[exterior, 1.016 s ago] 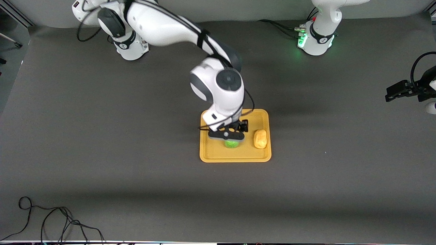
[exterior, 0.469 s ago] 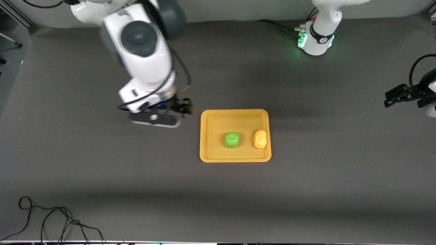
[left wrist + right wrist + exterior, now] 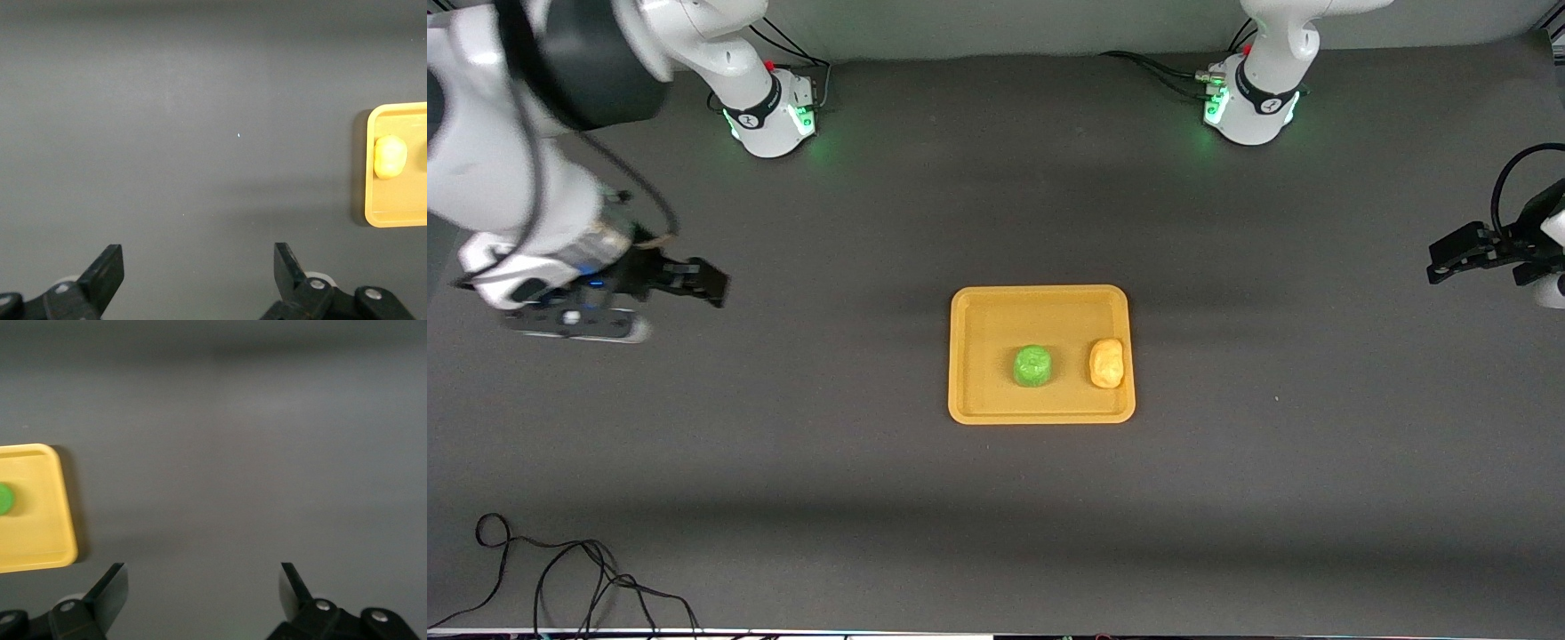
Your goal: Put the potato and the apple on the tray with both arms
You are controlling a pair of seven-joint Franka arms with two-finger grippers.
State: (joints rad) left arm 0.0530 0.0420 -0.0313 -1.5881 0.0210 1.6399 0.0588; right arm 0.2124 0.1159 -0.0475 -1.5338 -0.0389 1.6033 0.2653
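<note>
The yellow-orange tray (image 3: 1040, 409) lies flat near the middle of the dark grey worktop (image 3: 996, 498). Both fruits rest on it, in the half of the tray nearer the front camera. The green apple (image 3: 1032, 365) sits close to the tray's middle. The yellow-tan potato (image 3: 1107, 363) lies just beside it toward the left arm's end, close to the tray's rim; the two are apart, with bare tray between them.

The right end effector (image 3: 694, 283) hangs over bare worktop at the right arm's end of the table, well apart from the tray. In the right wrist view its two black fingers (image 3: 110, 590) are spread wide with nothing between them, and the tray's corner with a sliver of apple shows at the edge.

The left end effector (image 3: 1449, 258) hangs over the left arm's end of the worktop, also well clear of the tray. In the left wrist view its fingers (image 3: 107, 273) stand wide apart and empty, and the potato shows on the tray.

A loose black cable (image 3: 560, 578) lies on the worktop's near corner at the right arm's end.
</note>
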